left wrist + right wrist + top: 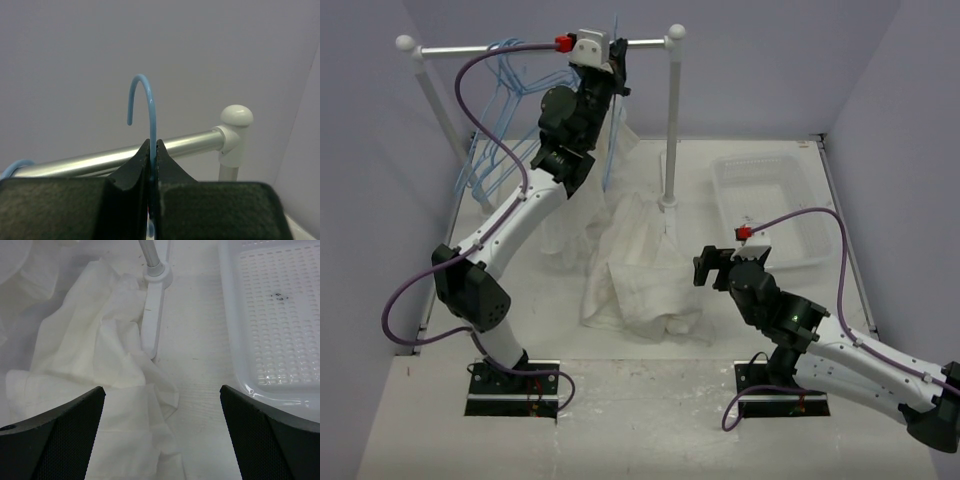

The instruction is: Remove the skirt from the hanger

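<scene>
Clamping down on the neck of the blue hanger [150,102], the left tool [153,150] is pinched fully closed just under the hook, which rises above the rail [100,161] at the far side of the worktop [650,400]. Below it the skirt [565,235], thin and ruffled, drapes from the hanger's lower part to the worktop behind the left arm; whether it is fastened to the hanger, I cannot tell. Over on the right, the right tool [160,440] hovers with its jaws spread wide and nothing between them, but it is above the other white garment [100,355], the longer one heaped by the rack's post [152,315], not above the skirt. So the job, as I read it, is letting go of the hanger up top before the free tool swings left, takes the ruffled cloth close to the hanger and draws it down and off. Grab low and the fabric only stretches; grab the heap and it is the wrong piece. The clear plastic basket [280,350] sits far right, no cloth in it, only a small dark speck on its perforated floor.
</scene>
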